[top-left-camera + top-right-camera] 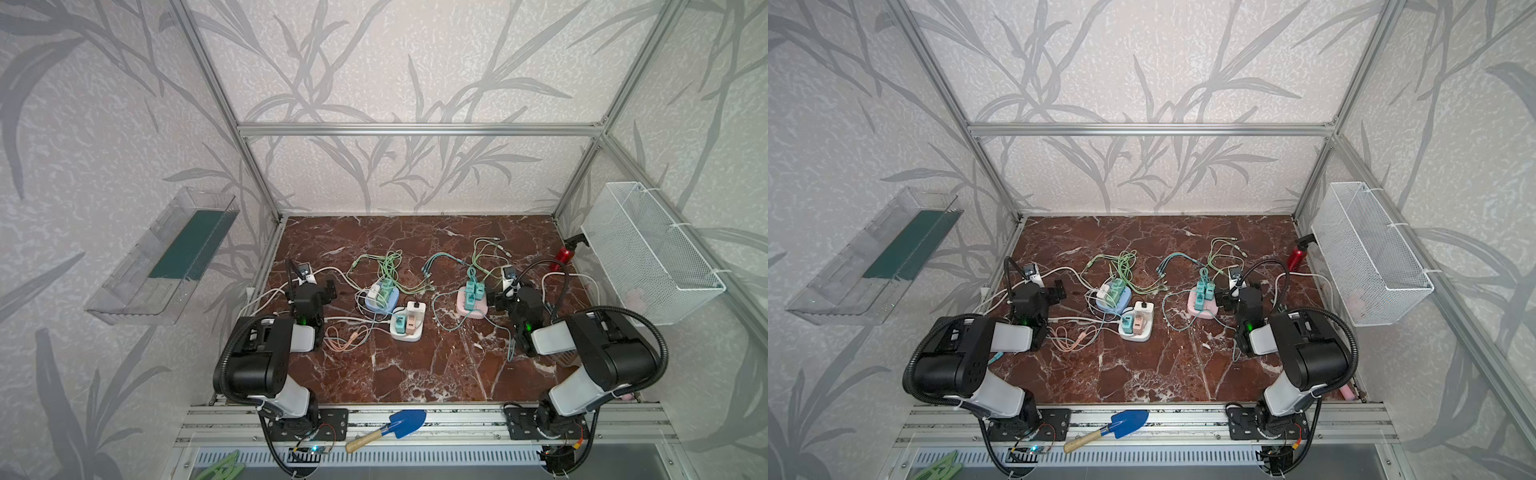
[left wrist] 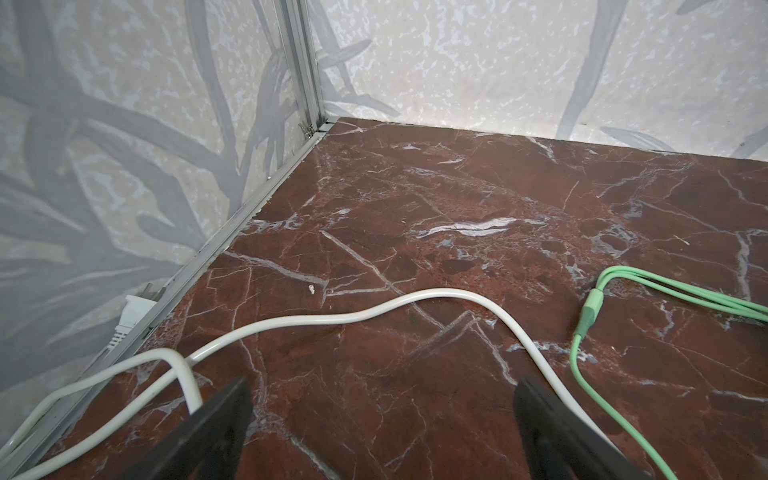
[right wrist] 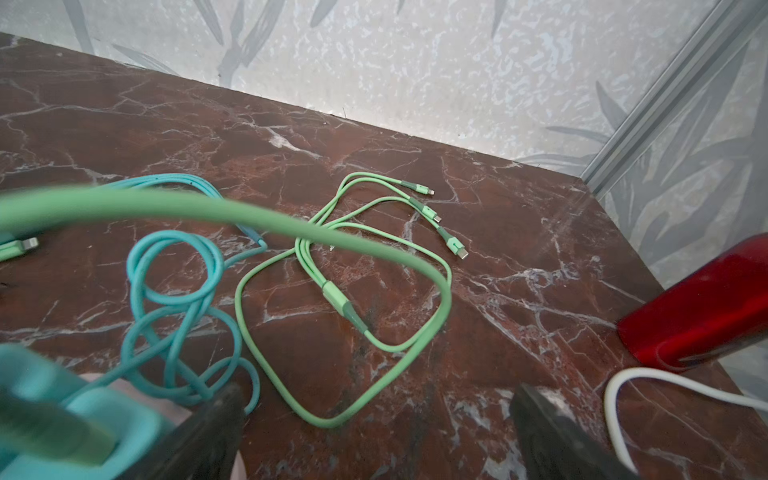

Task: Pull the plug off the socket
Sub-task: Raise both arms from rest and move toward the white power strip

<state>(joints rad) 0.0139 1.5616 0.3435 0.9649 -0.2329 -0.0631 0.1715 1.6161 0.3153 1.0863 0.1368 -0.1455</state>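
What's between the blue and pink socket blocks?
Green cable ends, a teal cable loop, and the white socket block's far corner. Seen in both top views.

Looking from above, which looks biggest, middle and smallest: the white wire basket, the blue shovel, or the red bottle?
1. white wire basket: by far the largest.
2. blue shovel: clearly smaller.
3. red bottle: smallest, though it seems to sit farther from the camera than the shovel, which may shrink it a little.
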